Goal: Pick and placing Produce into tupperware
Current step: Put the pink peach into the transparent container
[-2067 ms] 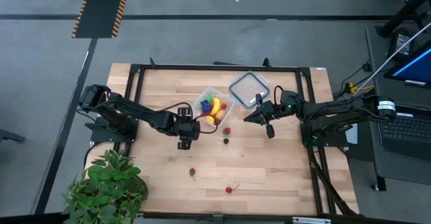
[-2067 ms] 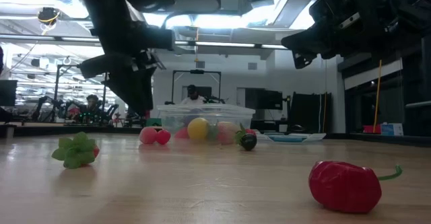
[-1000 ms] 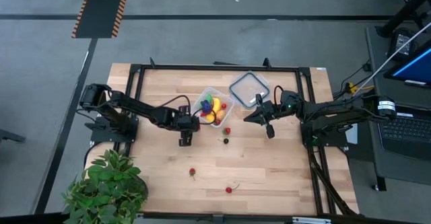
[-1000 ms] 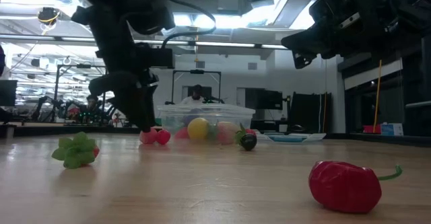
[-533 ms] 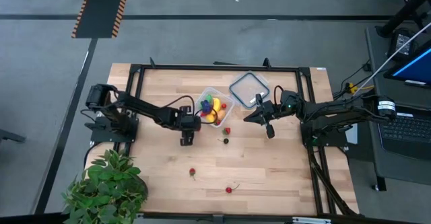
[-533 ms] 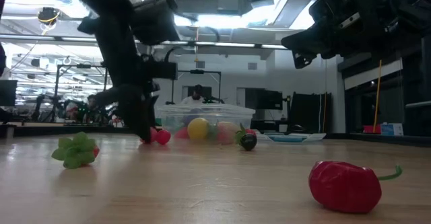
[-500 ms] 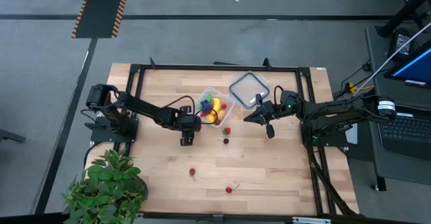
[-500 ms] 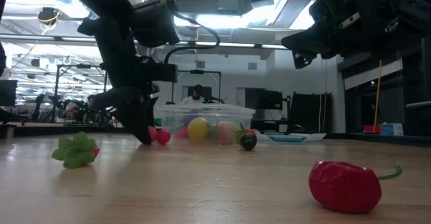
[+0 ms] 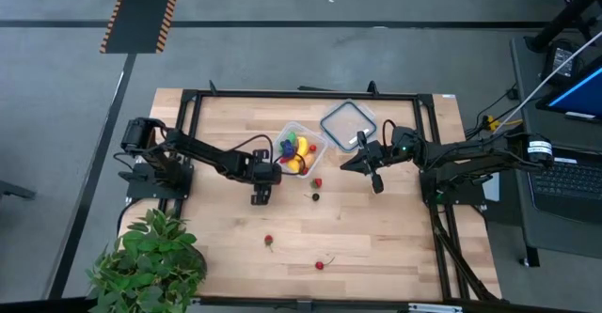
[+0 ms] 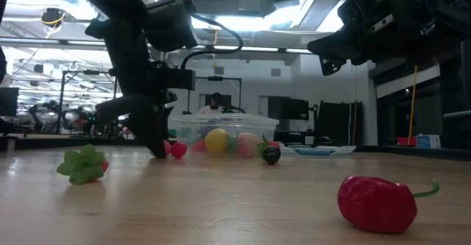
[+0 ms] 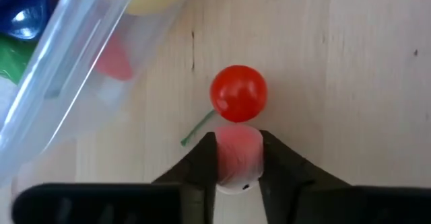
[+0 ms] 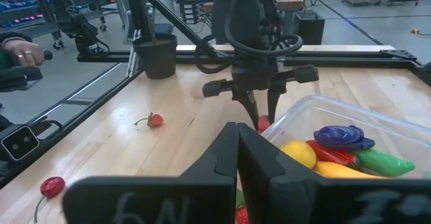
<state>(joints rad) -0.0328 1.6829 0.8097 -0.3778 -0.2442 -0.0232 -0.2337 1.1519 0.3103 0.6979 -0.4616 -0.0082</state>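
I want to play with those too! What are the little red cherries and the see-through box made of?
The cherries look like smooth, shiny plastic: the round one shows an even red skin with a soft gleam and a thin green stem. The left end effector pinches the paler one. The box seems clear, glossy plastic, since the produce inside shows through its wall. It sits on a pale wooden table with visible grain.

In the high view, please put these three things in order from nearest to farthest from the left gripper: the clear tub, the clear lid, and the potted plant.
Counted from the left gripper:
1. The clear tub, just beyond the gripper toward the table's far edge, with produce inside.
2. The clear lid, past the tub, nearer the right arm.
3. The potted plant, at the table's near left corner.
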